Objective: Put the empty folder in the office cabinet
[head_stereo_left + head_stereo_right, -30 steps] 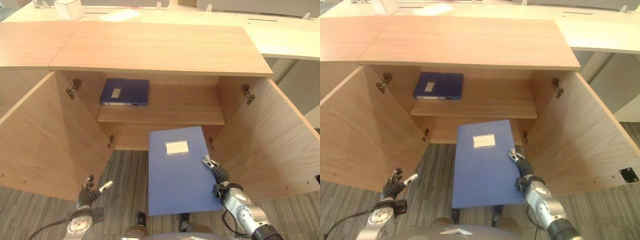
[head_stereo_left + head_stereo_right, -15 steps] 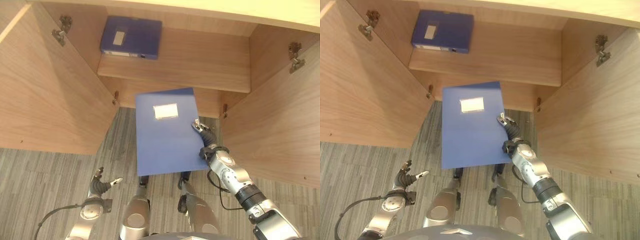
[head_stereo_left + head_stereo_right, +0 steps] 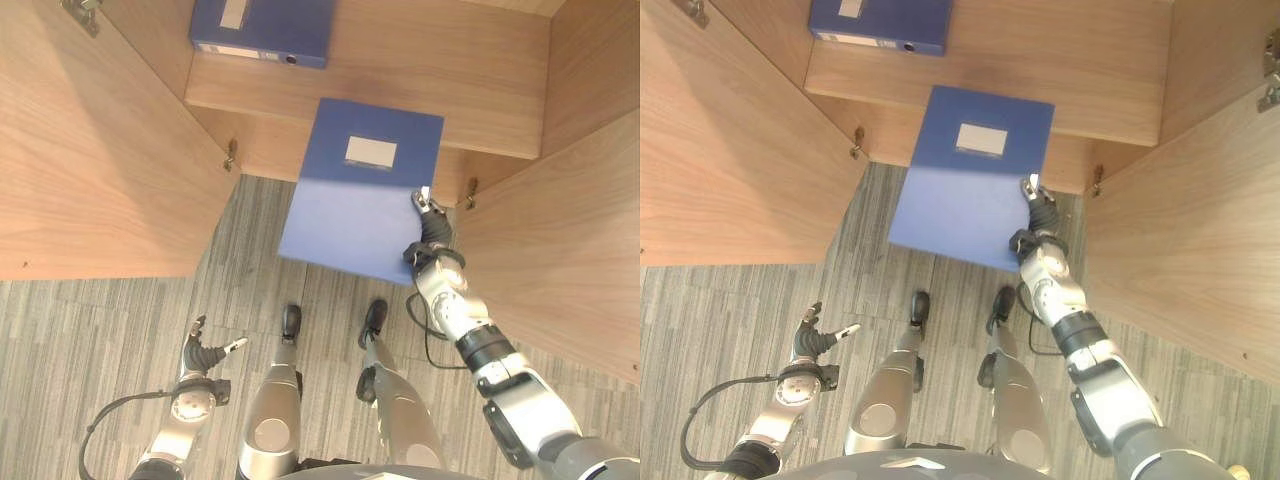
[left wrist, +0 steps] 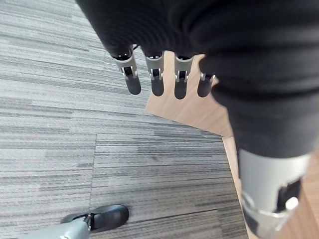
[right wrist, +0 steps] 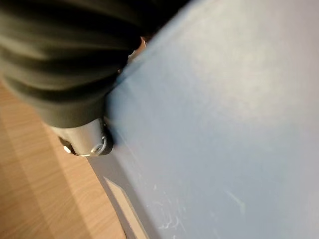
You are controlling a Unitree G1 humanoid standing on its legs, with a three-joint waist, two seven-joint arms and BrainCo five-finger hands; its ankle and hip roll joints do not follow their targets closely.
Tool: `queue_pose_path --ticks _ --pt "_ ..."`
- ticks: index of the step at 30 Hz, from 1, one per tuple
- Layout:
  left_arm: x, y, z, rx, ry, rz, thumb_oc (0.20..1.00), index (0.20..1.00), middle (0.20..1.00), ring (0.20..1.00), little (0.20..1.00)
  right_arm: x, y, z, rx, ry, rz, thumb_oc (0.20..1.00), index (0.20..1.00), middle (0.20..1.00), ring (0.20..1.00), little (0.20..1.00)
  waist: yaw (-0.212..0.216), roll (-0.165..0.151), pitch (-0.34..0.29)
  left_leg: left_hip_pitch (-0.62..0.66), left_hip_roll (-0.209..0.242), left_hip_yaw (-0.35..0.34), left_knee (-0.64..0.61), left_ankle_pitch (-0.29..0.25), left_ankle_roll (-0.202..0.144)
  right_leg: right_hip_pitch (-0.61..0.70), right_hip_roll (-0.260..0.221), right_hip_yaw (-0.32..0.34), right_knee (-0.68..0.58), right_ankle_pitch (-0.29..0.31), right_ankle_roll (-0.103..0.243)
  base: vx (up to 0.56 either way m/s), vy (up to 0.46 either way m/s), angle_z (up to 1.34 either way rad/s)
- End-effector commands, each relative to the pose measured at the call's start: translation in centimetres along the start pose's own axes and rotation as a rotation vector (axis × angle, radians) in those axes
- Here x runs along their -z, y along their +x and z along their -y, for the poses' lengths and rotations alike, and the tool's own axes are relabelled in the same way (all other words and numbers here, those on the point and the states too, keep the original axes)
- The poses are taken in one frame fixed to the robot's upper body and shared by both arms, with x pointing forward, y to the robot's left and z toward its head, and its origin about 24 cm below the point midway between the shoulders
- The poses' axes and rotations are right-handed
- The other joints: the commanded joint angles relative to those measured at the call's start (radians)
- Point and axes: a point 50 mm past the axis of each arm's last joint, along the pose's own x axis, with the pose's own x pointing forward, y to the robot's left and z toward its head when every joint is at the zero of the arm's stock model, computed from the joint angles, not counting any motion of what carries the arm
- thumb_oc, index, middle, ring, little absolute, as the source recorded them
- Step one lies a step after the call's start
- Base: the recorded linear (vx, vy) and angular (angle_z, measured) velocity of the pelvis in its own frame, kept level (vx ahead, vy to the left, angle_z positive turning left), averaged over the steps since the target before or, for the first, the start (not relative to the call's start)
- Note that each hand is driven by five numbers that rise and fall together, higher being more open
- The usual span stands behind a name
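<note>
Blue and flat, the thin cardboard folder with a pale label sits in my right hand, which pinches its right edge; in the right wrist view the thumb lies on the blue cover and the rest of the fingers are hidden behind the sheet. I see the folder's far end poking into the open wooden office cabinet, its label end over the front lip of the light wood shelf, while its near end hangs out above the grey striped carpet floor. A thicker dark blue box file lies flat on the shelf's left part, apart from the folder. My left hand hangs low over the carpet, fingers straight and loose, holding nothing
</note>
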Motion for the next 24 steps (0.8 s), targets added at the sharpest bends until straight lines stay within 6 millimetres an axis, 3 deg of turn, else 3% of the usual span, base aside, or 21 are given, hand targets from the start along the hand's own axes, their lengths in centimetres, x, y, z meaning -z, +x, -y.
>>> queue_pose_path --ticks 1,2,4,5,6,7,8,10,11,12,15,19,24 --pt "-0.9 0.2 -0.8 0.004 0.125 0.067 1.0 1.0 1.0 1.0 1.0 -9.1 2.0 1.1 0.124 0.071 0.321 0.2 0.2 0.2 0.2 0.2 0.04 0.034 -0.033 -0.11 0.022 -0.048 -0.051 -0.013 -0.037 0.041 -0.073 -0.013 -0.004 -0.113 0.112 -0.04 0.003 0.22" --pt "-0.9 0.4 -0.8 0.001 0.135 0.067 1.0 1.0 1.0 1.0 1.0 -10.9 2.4 1.6 0.182 0.091 0.368 0.2 0.2 0.2 0.2 0.2 0.046 0.04 -0.027 -0.127 0.02 -0.052 -0.051 -0.009 -0.039 0.027 -0.074 -0.015 -0.004 -0.112 0.113 -0.04 0.003 0.22" --pt "-0.9 0.4 -0.8 0.001 0.135 0.067 1.0 1.0 1.0 1.0 1.0 -10.9 2.4 1.6 0.182 0.091 0.368 0.2 0.2 0.2 0.2 0.2 0.046 0.04 -0.027 -0.127 0.02 -0.052 -0.051 -0.009 -0.039 0.027 -0.074 -0.015 -0.004 -0.112 0.113 -0.02 0.007 0.11" --pt "-1.2 0.6 -0.9 -0.005 0.142 0.077 1.0 1.0 1.0 1.0 1.0 -12.4 2.7 1.8 0.219 0.091 0.398 0.2 0.2 0.2 0.2 0.2 0.05 0.044 -0.023 -0.143 0.016 -0.056 -0.051 -0.007 -0.038 0.013 -0.073 -0.017 -0.004 -0.11 0.113 -0.1 0.009 0.12" --pt "-2.2 0.8 -0.9 -0.01 0.158 0.12 1.0 1.0 1.0 1.0 1.0 -16.7 3.3 2.3 0.332 0.077 0.475 0.2 0.2 0.2 0.2 0.2 0.068 0.06 -0.004 -0.197 0.008 -0.071 -0.051 0.003 -0.036 -0.04 -0.071 -0.022 -0.004 -0.103 0.114 -0.13 -0.001 0.1" --pt "-2.5 0.9 -0.9 -0.01 0.16 0.135 1.0 1.0 1.0 1.0 1.0 -18.3 3.4 2.5 0.361 0.082 0.497 0.2 0.2 0.2 0.2 0.2 0.077 0.066 0.0 -0.221 0.007 -0.073 -0.051 0.01 -0.037 -0.062 -0.072 -0.028 -0.004 -0.101 0.116 -0.15 -0.016 0.0" --pt "-3.1 1.1 -0.7 0.002 0.177 0.164 1.0 1.0 1.0 1.0 1.0 -21.3 3.2 2.7 0.4 0.067 0.546 0.2 0.2 0.2 0.2 0.2 0.092 0.076 0.01 -0.258 0.003 -0.081 -0.051 0.019 -0.04 -0.099 -0.075 -0.033 -0.004 -0.098 0.119 -0.09 -0.03 0.02" --pt "-3.7 1.2 -0.4 0.017 0.183 0.188 1.0 1.0 1.0 1.0 1.0 -23.6 2.8 3.4 0.436 0.074 0.575 0.2 0.2 0.2 0.2 0.2 0.101 0.085 0.009 -0.301 -0.001 -0.089 -0.051 0.027 -0.044 -0.132 -0.077 -0.04 -0.004 -0.096 0.121 -0.04 -0.02 0.2" --pt "-3.8 1.3 -0.3 0.018 0.182 0.19 1.0 1.0 1.0 1.0 1.0 -23.8 2.8 3.4 0.435 0.074 0.577 0.2 0.2 0.2 0.2 0.2 0.101 0.086 0.007 -0.305 -0.001 -0.09 -0.051 0.028 -0.044 -0.136 -0.077 -0.041 -0.004 -0.096 0.121 -0.01 -0.008 0.3" --pt "-4.3 1.3 -0.1 0.028 0.184 0.213 1.0 1.0 1.0 1.0 1.0 -25.8 2.3 3.8 0.461 0.085 0.615 0.2 0.2 0.2 0.2 0.2 0.109 0.093 0.009 -0.336 -0.006 -0.097 -0.051 0.031 -0.046 -0.159 -0.08 -0.045 -0.004 -0.098 0.123 -0.01 -0.002 0.21" --pt "-4.7 1.3 0.1 0.038 0.193 0.232 1.0 1.0 1.0 1.0 1.0 -27.9 1.6 4.0 0.493 0.124 0.657 0.2 0.2 0.2 0.2 0.2 0.116 0.101 0.005 -0.375 -0.014 -0.107 -0.051 0.031 -0.046 -0.193 -0.083 -0.048 -0.004 -0.097 0.126 0.0 0.002 0.06" --pt "-4.8 1.3 0.2 0.034 0.196 0.239 1.0 1.0 1.0 1.0 1.0 -28.8 1.3 3.8 0.523 0.147 0.676 0.2 0.2 0.2 0.2 0.2 0.12 0.102 -0.001 -0.398 -0.019 -0.113 -0.051 0.031 -0.044 -0.211 -0.085 -0.049 -0.004 -0.095 0.129 0.01 0.008 0.07" --pt "-6.2 1.7 0.1 0.005 0.198 0.289 1.0 1.0 1.0 1.0 1.0 -31.5 0.3 2.7 0.591 0.204 0.739 0.2 0.2 0.2 0.2 0.2 0.134 0.095 -0.022 -0.464 -0.037 -0.137 -0.051 0.03 -0.038 -0.267 -0.096 -0.05 -0.004 -0.095 0.14 0.02 0.0 0.05"
